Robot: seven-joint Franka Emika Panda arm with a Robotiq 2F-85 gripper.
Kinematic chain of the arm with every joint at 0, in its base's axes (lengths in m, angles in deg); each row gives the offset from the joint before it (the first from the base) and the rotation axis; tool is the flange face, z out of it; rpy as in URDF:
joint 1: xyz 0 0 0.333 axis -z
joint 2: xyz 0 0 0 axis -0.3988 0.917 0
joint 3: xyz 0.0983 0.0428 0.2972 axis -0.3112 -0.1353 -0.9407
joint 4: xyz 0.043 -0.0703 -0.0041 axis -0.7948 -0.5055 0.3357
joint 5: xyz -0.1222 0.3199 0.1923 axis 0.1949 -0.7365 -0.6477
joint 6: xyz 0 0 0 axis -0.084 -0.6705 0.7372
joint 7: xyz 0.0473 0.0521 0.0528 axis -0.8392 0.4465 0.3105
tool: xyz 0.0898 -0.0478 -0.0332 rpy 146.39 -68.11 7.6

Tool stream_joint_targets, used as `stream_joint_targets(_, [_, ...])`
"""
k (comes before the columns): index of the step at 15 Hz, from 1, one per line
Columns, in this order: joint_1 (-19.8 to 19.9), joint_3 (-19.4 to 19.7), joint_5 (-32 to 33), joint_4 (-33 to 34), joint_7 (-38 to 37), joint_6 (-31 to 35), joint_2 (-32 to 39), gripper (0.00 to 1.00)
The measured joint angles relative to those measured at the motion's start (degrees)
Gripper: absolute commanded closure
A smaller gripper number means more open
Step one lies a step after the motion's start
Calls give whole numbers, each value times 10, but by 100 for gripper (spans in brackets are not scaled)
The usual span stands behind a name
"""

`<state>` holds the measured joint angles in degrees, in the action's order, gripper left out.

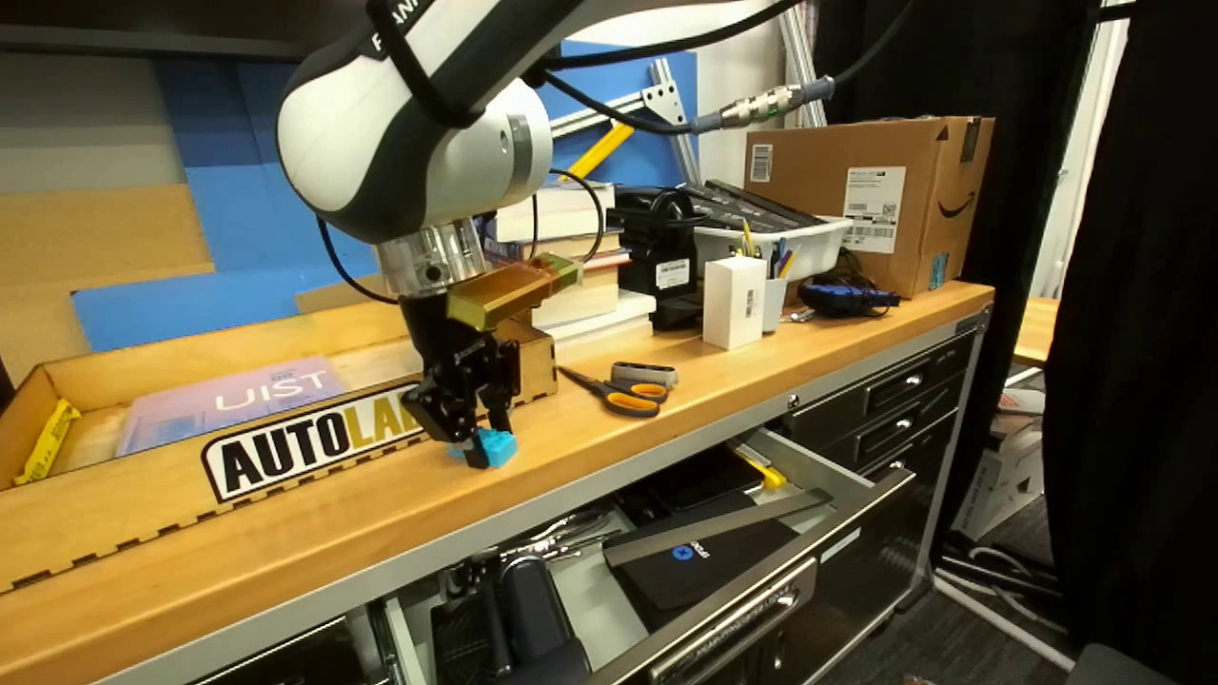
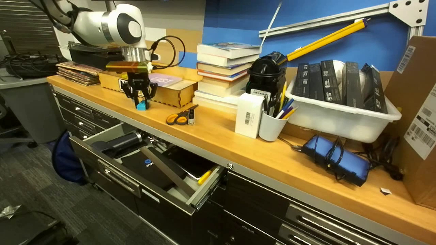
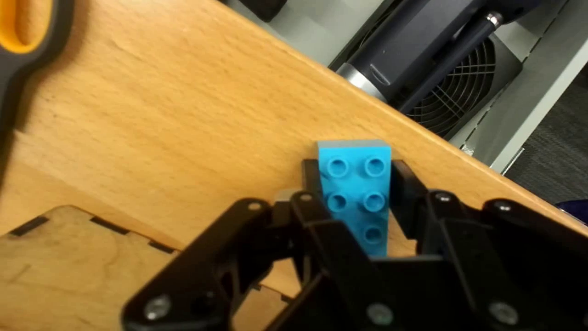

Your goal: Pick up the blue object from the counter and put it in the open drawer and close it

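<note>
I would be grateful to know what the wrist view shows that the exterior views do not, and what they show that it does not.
Only the wrist view clearly shows the round studs on top of the blue brick and the curved bars of a grille inside the drawer.

Only the exterior views show the stack of books, the white bin, the cardboard box and the drawer's handle.

All share the blue brick in the gripper, the scissors, the counter and the open drawer.
</note>
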<state>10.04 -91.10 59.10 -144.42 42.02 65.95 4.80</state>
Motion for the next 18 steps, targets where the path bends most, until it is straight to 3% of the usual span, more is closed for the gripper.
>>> stream_joint_targets(5, [33, 1, -32, -35, 31, -5, -34, 86])
stream_joint_targets(9, [70, 3, -58, -127, 97, -17, -101, 85])
stream_joint_targets(14, [87, 30, -58, -229, 85, -17, -156, 82])
stream_joint_targets(15, [91, 36, -58, -241, 84, -17, -158, 39])
stream_joint_targets(16, [96, 42, -59, -249, 84, -17, -158, 38])
stream_joint_targets(18, [104, 51, -64, -259, 85, -16, -156, 25])
